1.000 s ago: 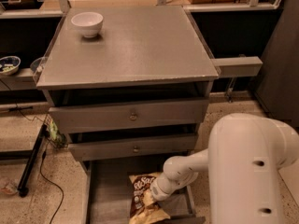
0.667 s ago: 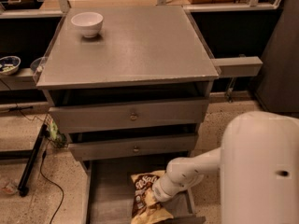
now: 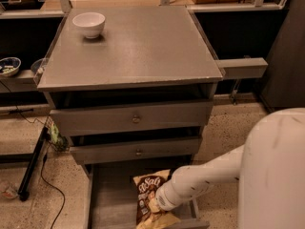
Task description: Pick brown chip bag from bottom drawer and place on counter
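One crinkly brown bag [image 3: 145, 187] under pincer [image 3: 154, 205]

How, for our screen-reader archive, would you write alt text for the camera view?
A white robot arm reaches down, its claw at the brown chip bag in the open bottom drawer. Above, the grey counter holds a white bowl.

White arm [image 3: 209, 173] outstretched and aslant, tool [image 3: 153, 208] at its lowest end (pointed downward).

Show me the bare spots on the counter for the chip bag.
The counter is bare from the bowl at its back-left corner to the right and front edges. Crowded: the drawer, where the gripper is at the bag.
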You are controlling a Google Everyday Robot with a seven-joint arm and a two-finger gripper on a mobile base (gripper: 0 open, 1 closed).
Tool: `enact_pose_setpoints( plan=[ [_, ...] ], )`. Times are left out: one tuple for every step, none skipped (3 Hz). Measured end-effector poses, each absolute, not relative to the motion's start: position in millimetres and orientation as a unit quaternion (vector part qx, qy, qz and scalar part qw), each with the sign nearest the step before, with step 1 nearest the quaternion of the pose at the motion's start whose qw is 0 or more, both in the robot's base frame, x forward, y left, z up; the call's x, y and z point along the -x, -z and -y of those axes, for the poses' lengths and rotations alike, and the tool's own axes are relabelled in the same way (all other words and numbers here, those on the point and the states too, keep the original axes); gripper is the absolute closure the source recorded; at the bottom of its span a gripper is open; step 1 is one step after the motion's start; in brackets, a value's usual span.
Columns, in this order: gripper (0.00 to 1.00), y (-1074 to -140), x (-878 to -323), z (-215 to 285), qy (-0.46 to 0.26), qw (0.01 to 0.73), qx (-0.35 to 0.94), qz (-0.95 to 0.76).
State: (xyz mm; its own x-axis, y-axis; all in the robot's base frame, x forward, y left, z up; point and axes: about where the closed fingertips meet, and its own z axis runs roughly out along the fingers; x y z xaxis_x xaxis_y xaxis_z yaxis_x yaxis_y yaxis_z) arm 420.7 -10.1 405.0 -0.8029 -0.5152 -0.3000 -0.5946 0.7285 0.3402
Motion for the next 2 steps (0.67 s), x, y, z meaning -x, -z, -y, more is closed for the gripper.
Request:
enact_pose_setpoints(
  plan=[
    [1.00, -446.6, -414.5, 15.7, -0.188, 0.130, 0.311, -0.922],
    [1.00, -445.6, -414.3, 15.3, -0.189, 0.129, 0.311, -0.923]
  ],
)
